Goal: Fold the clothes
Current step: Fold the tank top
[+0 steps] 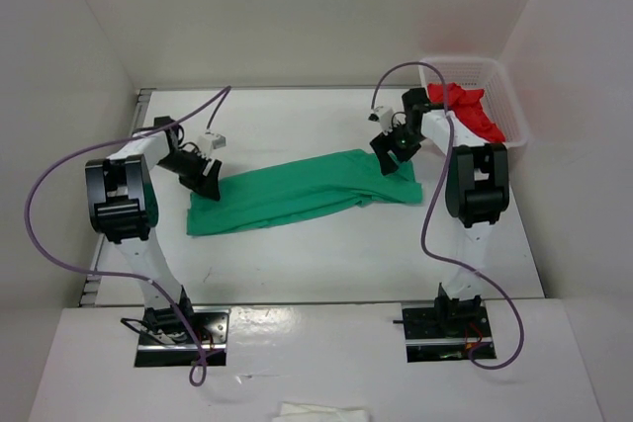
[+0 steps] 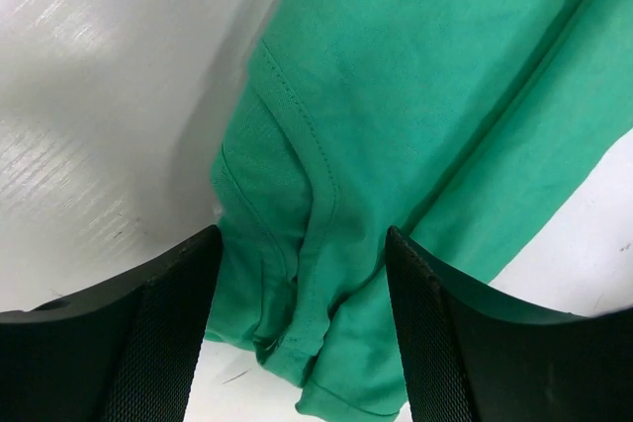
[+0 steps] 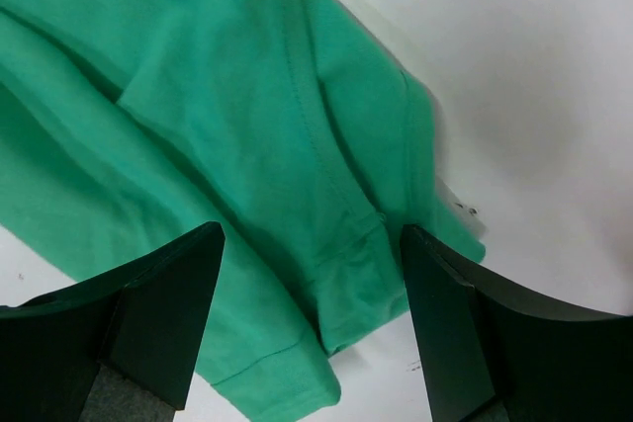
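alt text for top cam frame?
A green T-shirt lies in a long strip across a white table, the left gripper over its left end and the right gripper over its right end. A red garment sits in a basket at the far right.

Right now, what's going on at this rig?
Two arms are folding a green T-shirt, which lies on the table as a long, narrow band. The left gripper is at its left end and the right gripper at its right end. Both are open, with the jaws either side of the cloth edge and nothing gripped. A red garment sits in the white basket, far right.
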Tool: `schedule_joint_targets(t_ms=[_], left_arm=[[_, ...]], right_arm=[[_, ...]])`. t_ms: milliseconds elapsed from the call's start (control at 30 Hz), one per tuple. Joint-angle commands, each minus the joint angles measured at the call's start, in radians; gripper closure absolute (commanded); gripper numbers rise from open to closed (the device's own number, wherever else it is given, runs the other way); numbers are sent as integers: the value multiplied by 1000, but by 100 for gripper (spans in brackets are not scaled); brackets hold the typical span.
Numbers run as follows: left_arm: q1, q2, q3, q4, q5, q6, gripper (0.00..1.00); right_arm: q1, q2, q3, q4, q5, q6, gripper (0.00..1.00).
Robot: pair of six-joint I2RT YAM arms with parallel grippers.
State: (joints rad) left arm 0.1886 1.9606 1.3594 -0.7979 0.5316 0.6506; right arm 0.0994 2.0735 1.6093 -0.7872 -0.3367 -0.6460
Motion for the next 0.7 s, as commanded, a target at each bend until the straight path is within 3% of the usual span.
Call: schedule_joint_targets(t_ms=[0,167,367,667], left_arm=[[3,-52,-12,11,-18,1,26],[-6,-92,-37,2,-42,1,26],[-15,-301,-134,55,-88,1,26],[-37,-243,-190,91,-156,-52,25]], right_arm=[[20,-72,-32,15,-25,-32,19],[29,-150,-71,14,-15,-41,19],[66,-321,-212,86,56,-41,19],[66,-296,-221,77,76,-32,19]])
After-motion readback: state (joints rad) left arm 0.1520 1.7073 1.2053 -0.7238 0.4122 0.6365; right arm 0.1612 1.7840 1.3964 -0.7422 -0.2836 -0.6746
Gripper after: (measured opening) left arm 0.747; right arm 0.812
